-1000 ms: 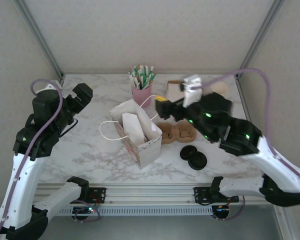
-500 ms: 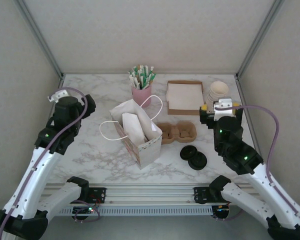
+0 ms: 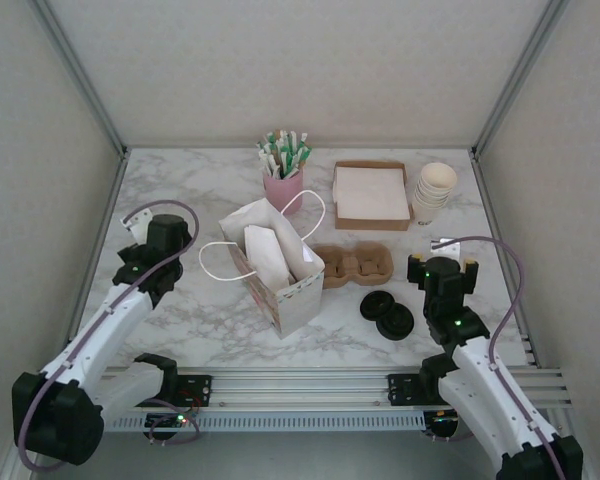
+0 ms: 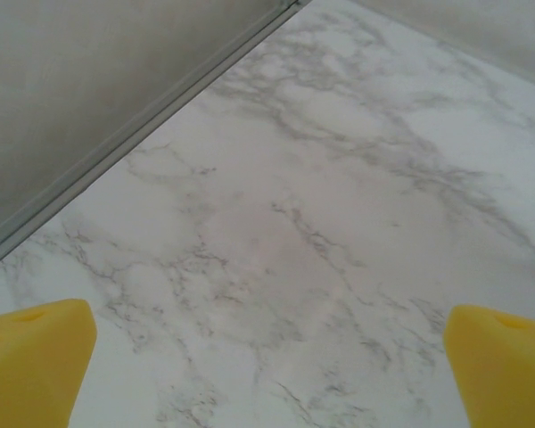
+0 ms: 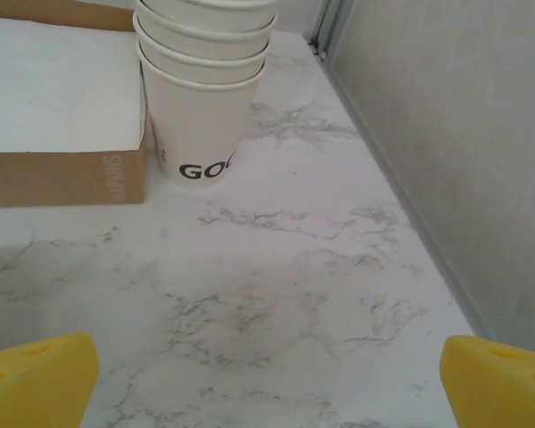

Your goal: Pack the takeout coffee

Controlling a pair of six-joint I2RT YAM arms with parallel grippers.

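Cups [image 5: 205, 85] stacked at counter [image 5: 294, 267] back-right, beside box [image 5: 62, 169]. Left claw [image 4: 267, 379], right claw [image 5: 267, 379] both released, empty. Risk: careless grab lifts whole stack or topples it.

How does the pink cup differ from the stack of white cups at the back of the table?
The pink cup is a single cup stuffed with straws; the stack of white cups is several nested together, the top one empty. The pink cup stands left of the napkin box, the stack of white cups right of it. Both stand upright.
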